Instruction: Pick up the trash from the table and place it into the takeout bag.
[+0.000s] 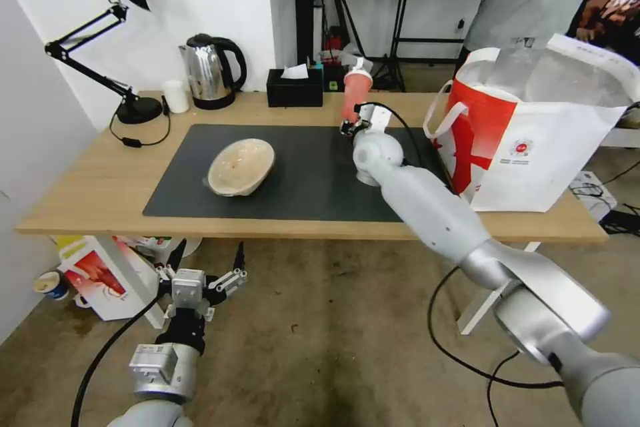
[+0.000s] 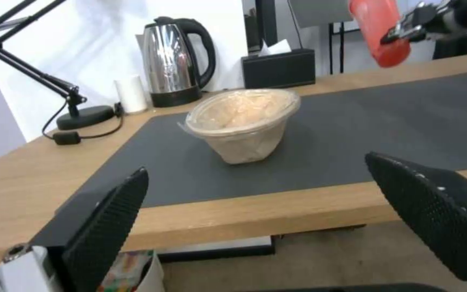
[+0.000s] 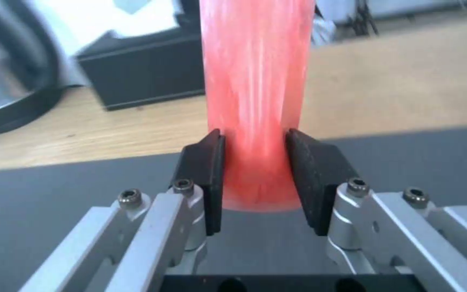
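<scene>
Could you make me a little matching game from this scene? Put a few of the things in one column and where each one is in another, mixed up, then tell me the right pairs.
Things:
1. red cup
2. beige bowl
3. takeout bag
4. left gripper

Places or states:
A. standing open at the table's right end
B. open, hanging low in front of the table
C. clamped in the right gripper, lifted off the mat
D. resting tilted on the dark mat

Pairs: 1-C, 2-D, 3-A, 4-B

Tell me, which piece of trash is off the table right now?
The tall red cup, pinched between the right gripper fingers. The beige bowl sits on the mat.
</scene>
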